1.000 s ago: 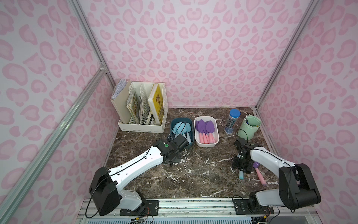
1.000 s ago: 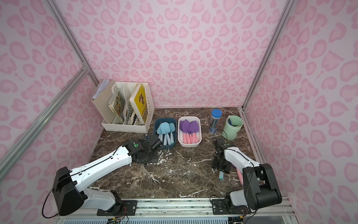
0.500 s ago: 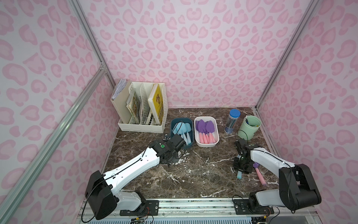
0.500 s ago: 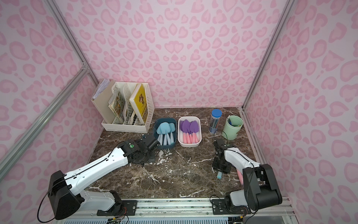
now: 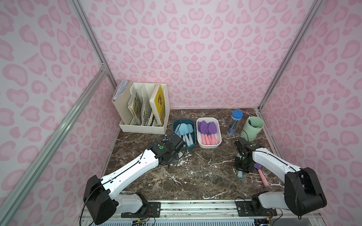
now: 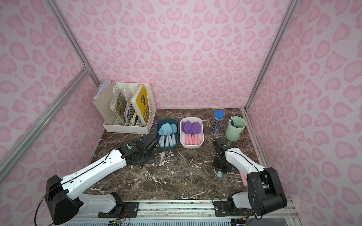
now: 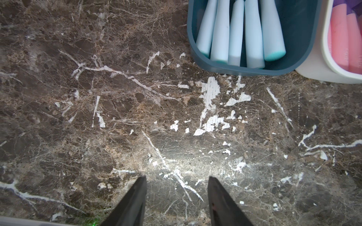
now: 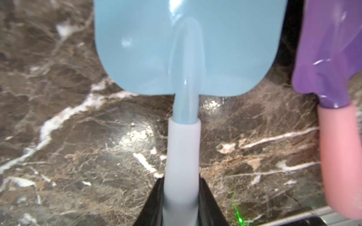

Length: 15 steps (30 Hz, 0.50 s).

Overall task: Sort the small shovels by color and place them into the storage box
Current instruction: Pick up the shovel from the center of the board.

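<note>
— What's by the right fingers (image 8: 154,207)?
— A shovel (image 8: 184,148) on the table (image 8: 78,156): handle between them, blade ahead of the tips. A second shovel (image 8: 338,152) lies alongside, just right of them.
— And the left fingers (image 7: 135,201)?
— Over the table. Ahead and to the right sits a box (image 7: 244,71) with shovels (image 7: 252,39) in it; another box (image 7: 323,75), just right of that, holds more shovels (image 7: 340,39).

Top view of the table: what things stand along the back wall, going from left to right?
In a top view: book rack → dark blue box with blue shovels → white box with purple shovels → pencil tube → green cup.
</note>
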### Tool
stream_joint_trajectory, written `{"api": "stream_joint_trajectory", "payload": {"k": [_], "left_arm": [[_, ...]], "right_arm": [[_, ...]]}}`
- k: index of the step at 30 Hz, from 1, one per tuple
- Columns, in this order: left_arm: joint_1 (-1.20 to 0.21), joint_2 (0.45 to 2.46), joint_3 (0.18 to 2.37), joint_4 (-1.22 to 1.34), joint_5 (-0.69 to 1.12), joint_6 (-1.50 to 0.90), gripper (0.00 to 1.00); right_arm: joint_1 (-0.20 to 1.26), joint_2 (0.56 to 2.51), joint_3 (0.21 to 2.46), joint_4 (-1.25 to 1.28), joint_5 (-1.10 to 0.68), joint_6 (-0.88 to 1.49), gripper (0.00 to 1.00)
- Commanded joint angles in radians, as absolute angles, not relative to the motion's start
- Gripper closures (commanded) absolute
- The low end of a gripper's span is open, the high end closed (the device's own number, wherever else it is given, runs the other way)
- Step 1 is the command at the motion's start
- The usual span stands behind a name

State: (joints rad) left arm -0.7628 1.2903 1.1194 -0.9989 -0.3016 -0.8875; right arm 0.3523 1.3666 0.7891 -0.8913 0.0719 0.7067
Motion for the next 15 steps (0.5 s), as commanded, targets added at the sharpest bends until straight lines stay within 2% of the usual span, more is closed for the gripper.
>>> {"api": "stream_joint_trajectory", "payload": {"k": [1,8,15], "left_arm": [[-0.755,1.274,1.121,-1.037,-0.326,-0.876,0.45],[-0.687,1.219,1.108,-1.05,-0.319,-0.84,0.45],[-0.588,1.147,1.099,-1.087,-0.321,-0.79,0.44]], "right_arm": [[0.433,1.384,0.866,-0.991,0.106,0.744,0.85],[0.662,1.536,1.235,-1.178,0.155,0.806,0.86],[0.735,1.789,1.694,-1.218,0.15,0.768,0.85]]}}
